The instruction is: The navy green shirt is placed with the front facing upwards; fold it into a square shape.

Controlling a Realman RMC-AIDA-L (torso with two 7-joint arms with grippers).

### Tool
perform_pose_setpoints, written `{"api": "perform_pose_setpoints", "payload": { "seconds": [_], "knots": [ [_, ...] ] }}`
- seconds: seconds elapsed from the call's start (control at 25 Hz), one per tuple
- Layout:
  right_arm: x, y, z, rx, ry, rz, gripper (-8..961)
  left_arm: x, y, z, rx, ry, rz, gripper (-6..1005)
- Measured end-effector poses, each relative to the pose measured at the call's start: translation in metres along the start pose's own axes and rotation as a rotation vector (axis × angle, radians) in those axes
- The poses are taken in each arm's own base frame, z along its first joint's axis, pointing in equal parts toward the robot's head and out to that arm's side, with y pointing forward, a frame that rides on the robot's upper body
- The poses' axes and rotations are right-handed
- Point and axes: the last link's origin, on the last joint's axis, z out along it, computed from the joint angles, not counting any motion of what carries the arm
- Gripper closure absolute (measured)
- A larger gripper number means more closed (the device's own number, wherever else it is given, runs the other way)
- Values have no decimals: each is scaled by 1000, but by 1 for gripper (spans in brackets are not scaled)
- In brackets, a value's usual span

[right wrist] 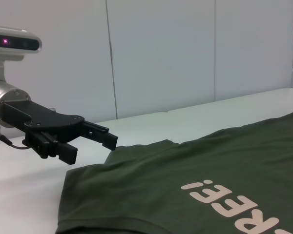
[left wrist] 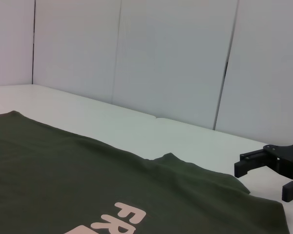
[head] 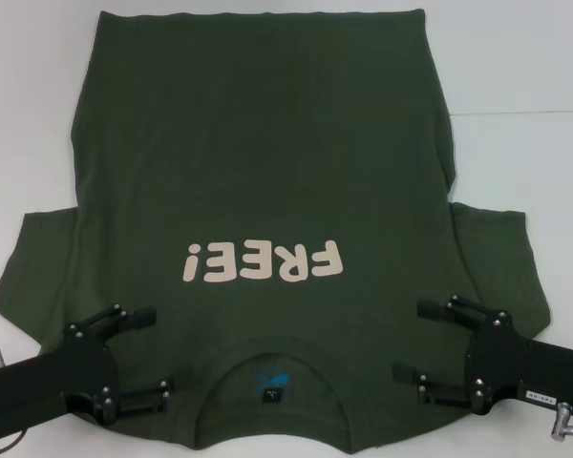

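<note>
The navy green shirt (head: 267, 143) lies flat and front up on the white table (head: 516, 76). Its cream "FREE!" print (head: 263, 262) reads upside down to me, and the round collar with a blue label (head: 270, 384) is at the near edge. My left gripper (head: 153, 353) is open over the shoulder to the left of the collar. My right gripper (head: 415, 342) is open over the opposite shoulder. Neither holds cloth. The left wrist view shows the shirt (left wrist: 63, 180) with the right gripper (left wrist: 263, 178) beyond it. In the right wrist view the left gripper (right wrist: 90, 148) hovers above the shirt's (right wrist: 185, 165) sleeve edge.
Bare white table surrounds the shirt on the left, right and far sides. Pale wall panels (left wrist: 176, 58) stand behind the table in both wrist views. The shirt's hem reaches the far part of the table in the head view.
</note>
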Motion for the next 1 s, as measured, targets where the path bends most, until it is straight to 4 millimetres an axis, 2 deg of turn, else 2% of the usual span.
{"api": "perform_pose_setpoints", "payload": {
  "seconds": [0.44,0.6,0.8,1.0],
  "knots": [
    [-1,1,1,-8,-1,2,38,-1,-1,-3,26,21,-38,52],
    [0,2,1,-9,-3,10,38,3,-10,-11,69,46,-187,51],
    [1,2,1,-10,-1,11,38,23,-40,-35,137,38,-439,51],
    [1,3,1,-15,3,12,38,51,-79,-58,220,-90,-640,52]
  ]
}}
